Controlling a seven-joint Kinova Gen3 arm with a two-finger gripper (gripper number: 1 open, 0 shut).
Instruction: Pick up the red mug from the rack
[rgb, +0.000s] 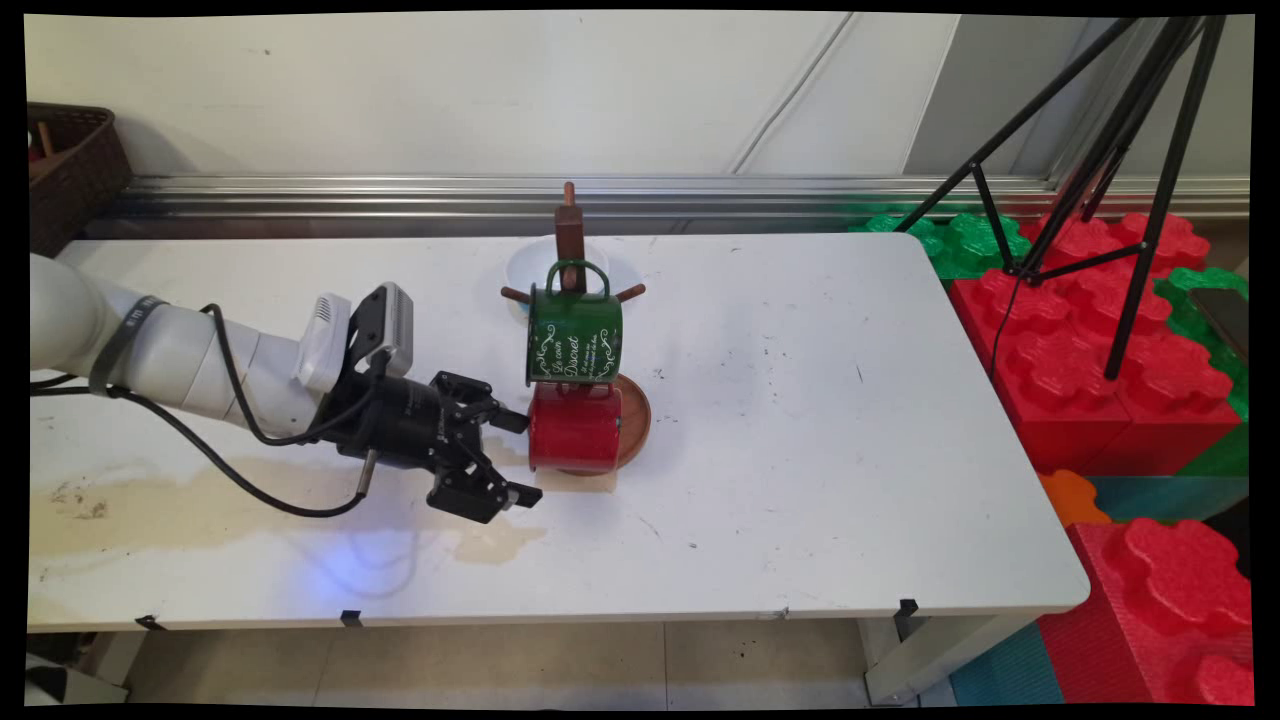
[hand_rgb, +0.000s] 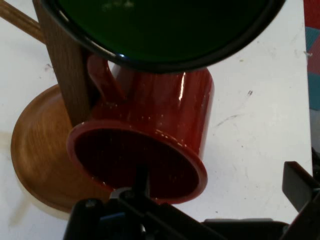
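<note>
Fingers spread wide, holding nothing, tips level with the open mouth of the red mug; one tip just beside the rim, other hanging off toward the counter's near edge. Red mug lying sideways, mouth toward the arm, hung by its handle on the wooden mug tree near mid-counter, resting against the round base. Green mug hooked on a peg directly above, touching the red one. White bowl behind the tree, toward the far edge. In hand view, red mug's mouth dead ahead, one finger at its rim.
</note>
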